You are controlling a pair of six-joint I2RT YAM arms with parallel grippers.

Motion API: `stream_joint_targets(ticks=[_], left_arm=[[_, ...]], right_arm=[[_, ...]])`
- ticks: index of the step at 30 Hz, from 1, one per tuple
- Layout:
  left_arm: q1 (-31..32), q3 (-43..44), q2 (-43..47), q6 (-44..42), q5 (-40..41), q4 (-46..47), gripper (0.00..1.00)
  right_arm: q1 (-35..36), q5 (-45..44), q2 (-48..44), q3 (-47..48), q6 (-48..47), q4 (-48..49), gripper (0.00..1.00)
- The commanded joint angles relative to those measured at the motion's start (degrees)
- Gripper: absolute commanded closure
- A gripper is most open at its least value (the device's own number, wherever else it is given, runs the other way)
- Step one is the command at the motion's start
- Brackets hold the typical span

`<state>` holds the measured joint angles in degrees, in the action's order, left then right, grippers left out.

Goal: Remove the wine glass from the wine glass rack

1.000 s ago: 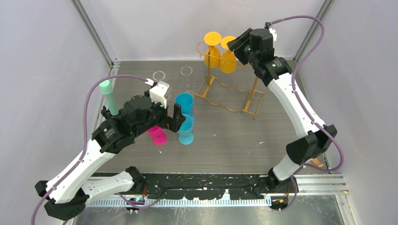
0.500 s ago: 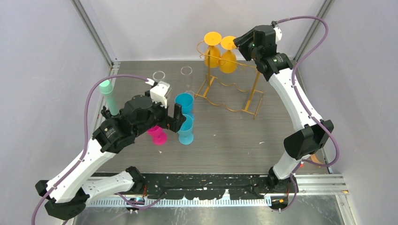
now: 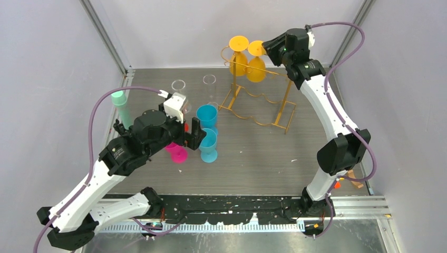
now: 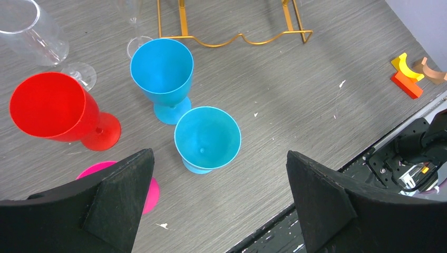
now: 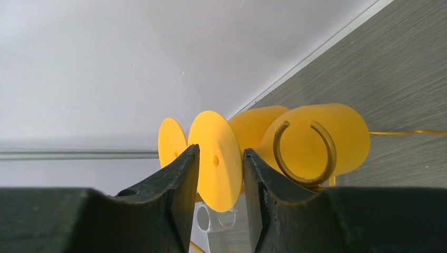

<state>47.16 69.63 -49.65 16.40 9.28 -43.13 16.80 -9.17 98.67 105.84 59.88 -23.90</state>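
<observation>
Grey wood-grain worktop [image 3: 253, 153] carries a gold wine glass rack [image 3: 287, 97] standing toward its far edge. Left of it stand two blue goblets [image 4: 161, 66] [image 4: 207, 138], a red goblet [image 4: 50, 108], a pink goblet [image 3: 178, 154], clear glasses [image 4: 31, 31] and a mint-green tumbler [image 3: 122, 108]. Small coloured blocks [image 4: 406, 79] lie near the right front edge.

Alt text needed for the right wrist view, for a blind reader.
The right claw straddles the round foot of a yellow wine glass hanging in the wine glass rack; whether it grips is unclear. A second yellow glass hangs behind.
</observation>
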Motion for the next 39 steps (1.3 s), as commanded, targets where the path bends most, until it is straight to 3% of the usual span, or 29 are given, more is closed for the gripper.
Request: stream_joint_targets(ticks=[1, 9, 16, 39], left_arm=[[0.0, -0.1, 1.1, 0.6, 1.3, 1.7, 0.00], [0.0, 0.0, 1.4, 0.6, 1.5, 1.2, 0.00], [0.0, 0.0, 1.6, 0.6, 1.7, 0.9, 0.00], [0.0, 0.4, 0.7, 0.4, 2.0, 0.9, 0.00]], right_arm=[[-0.2, 3.0, 0.5, -1.3, 1.8, 5.8, 0.59], [-1.2, 7.9, 0.3, -5.5, 5.2, 12.5, 0.67], [-1.5, 6.5, -1.3, -8.2, 4.8, 16.7, 0.98], [-1.6, 0.1, -4.7, -16.3, -0.9, 36.5, 1.00]])
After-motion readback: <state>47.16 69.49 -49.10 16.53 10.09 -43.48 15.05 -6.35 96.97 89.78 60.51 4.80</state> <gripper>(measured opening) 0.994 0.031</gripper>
